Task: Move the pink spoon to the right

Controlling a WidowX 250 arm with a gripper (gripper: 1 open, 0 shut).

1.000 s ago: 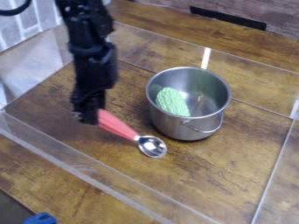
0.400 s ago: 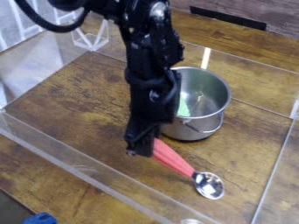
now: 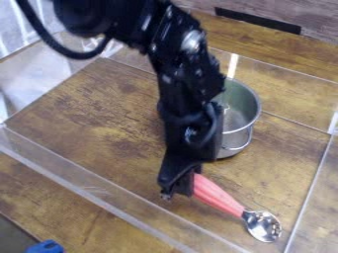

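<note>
Wooden table [image 3: 79, 148]: steel pot [image 3: 238, 124], contents hidden behind arm [image 3: 179, 69].

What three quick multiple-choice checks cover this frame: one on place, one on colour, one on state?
1. Where is the spoon?
A. inside the pot
B. on the table in front of the pot
C. outside the clear barrier

2. What colour is the spoon's handle?
A. pinkish-red
B. blue
C. yellow

3. What is the claw doing?
A. wide open above the pot
B. gripping the pot's rim
C. closed on the spoon's handle end

Answers:
1 B, it lies on the wooden table.
2 A, red-pink strip leading to a silver bowl.
3 C, the handle emerges from the claw's tip.
</note>
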